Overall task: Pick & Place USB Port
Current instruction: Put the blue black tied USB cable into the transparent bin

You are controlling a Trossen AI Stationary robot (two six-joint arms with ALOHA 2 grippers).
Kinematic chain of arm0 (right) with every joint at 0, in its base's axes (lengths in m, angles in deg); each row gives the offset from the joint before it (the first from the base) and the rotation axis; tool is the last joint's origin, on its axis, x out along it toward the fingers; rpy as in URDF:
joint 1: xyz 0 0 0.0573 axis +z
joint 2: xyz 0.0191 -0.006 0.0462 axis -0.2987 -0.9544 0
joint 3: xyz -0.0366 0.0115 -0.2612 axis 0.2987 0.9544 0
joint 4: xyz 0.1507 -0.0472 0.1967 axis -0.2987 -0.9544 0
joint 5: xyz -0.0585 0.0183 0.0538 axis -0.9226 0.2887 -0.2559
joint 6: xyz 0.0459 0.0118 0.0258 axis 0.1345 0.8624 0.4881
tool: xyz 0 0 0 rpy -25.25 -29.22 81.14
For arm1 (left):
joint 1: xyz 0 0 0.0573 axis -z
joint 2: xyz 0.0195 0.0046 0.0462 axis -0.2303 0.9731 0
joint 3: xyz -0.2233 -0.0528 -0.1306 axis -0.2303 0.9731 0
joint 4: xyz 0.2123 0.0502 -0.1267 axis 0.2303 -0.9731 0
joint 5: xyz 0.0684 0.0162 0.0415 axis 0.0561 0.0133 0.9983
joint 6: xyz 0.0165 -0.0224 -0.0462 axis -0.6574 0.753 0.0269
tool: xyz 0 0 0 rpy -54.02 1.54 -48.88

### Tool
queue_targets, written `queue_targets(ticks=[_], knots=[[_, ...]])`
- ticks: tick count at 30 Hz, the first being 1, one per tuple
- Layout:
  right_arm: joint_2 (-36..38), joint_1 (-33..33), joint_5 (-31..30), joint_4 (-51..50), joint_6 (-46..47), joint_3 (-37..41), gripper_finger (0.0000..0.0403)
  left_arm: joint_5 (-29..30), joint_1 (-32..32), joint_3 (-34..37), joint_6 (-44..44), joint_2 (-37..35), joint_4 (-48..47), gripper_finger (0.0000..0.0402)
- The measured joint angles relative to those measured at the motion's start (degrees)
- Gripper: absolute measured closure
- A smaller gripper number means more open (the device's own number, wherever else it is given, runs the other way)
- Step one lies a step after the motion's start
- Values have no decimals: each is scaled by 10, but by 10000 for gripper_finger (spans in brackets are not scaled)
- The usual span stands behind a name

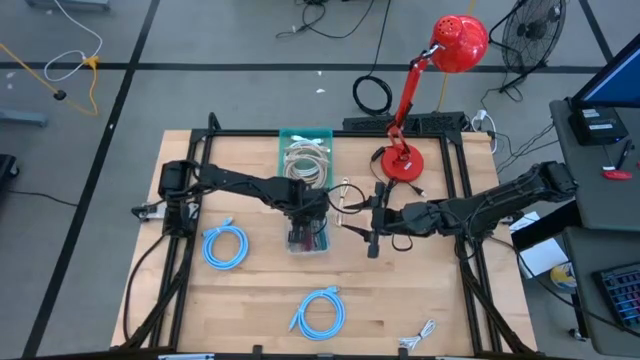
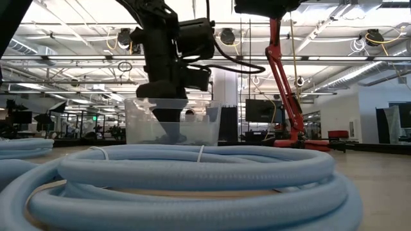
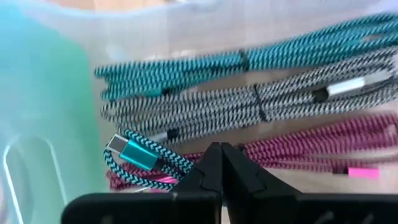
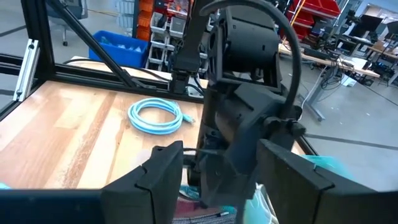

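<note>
**Over the clear tub: left gripper closed among the cables**

Across the wooden table (image 1: 400,300), seen from above, the two dark arms meet near the middle. From the table's centre, the red lamp (image 1: 400,160) stands at about one o'clock, with its base near the back edge. A green bin (image 1: 305,160) of pale cables sits at about eleven o'clock, and the clear tub (image 1: 308,238) lies just in front of it, touching or nearly so. One blue cable coil (image 1: 225,246) lies at nine o'clock, another blue coil (image 1: 320,312) at six o'clock near the front edge.

The left gripper (image 3: 222,163) reaches down into the clear tub, its fingers pressed together tip to tip with nothing seen between them. Just past those tips lie the braided USB cables: a teal cable (image 3: 249,59), a black-and-white cable (image 3: 249,106) and a pink cable (image 3: 311,149), side by side on the tub's floor. A teal plug (image 3: 134,152) lies close beside the fingertips.

The right gripper (image 4: 214,177) hangs at three o'clock from the tub, fingers half open and empty, facing the left arm's wrist.
</note>
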Motion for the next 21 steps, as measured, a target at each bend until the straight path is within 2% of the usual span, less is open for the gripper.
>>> queue_targets(ticks=[12, 21], knots=[[0, 0, 0, 0, 0, 0, 206, 75, 0, 0, 35, 0, -26, 400], [0, 0, 0, 0, 4, 0, 206, 108, 0, 0, 59, -4, -36, 399]])
